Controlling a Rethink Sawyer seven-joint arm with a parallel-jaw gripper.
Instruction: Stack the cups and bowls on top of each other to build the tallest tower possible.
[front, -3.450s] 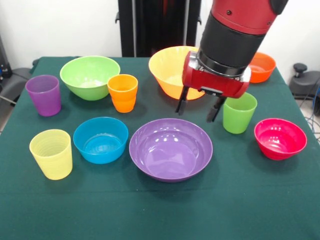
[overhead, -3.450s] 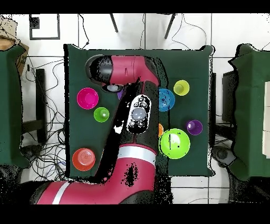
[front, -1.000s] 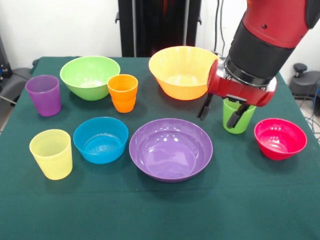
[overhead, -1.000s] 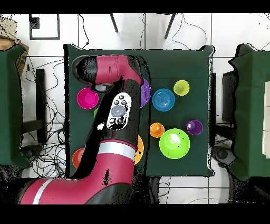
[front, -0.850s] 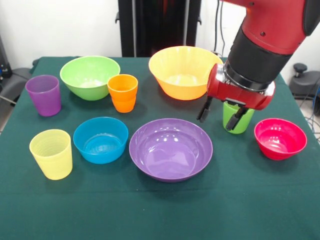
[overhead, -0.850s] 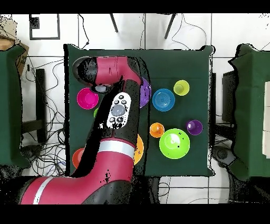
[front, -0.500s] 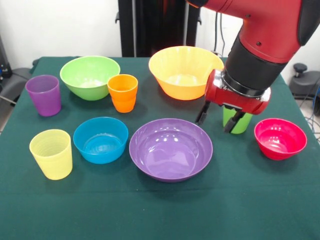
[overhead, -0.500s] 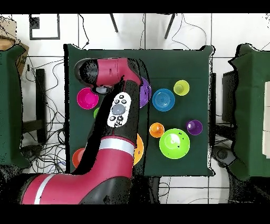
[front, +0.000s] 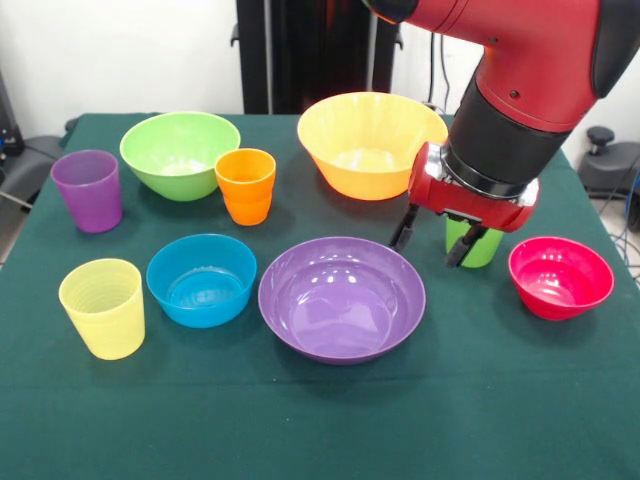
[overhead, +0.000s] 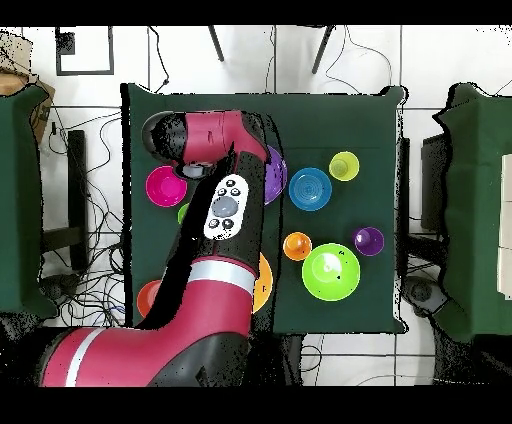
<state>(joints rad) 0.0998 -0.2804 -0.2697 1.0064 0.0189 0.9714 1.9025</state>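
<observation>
My gripper (front: 432, 237) is open and empty. It hangs between the purple bowl (front: 342, 297) and the green cup (front: 482, 249), with one finger in front of the cup. The large orange-yellow bowl (front: 365, 140) stands behind it and the pink-red bowl (front: 560, 277) to the right. The light green bowl (front: 180, 150), orange cup (front: 246, 185), purple cup (front: 87, 190), pale yellow cup (front: 102, 307) and blue bowl (front: 201, 280) stand apart on the left. The orange-red bowl (overhead: 150, 297) shows only in the overhead view. Nothing is stacked.
The green table cloth (front: 480, 400) covers the whole table. My arm (overhead: 225, 210) hides the gripper and much of the purple bowl and the orange-yellow bowl in the overhead view. Cables lie on the floor around the table.
My gripper has moved from in front of the orange-yellow bowl over to the green cup, then sunk a little and edged towards the purple bowl. It stays open. No cup or bowl has moved.
</observation>
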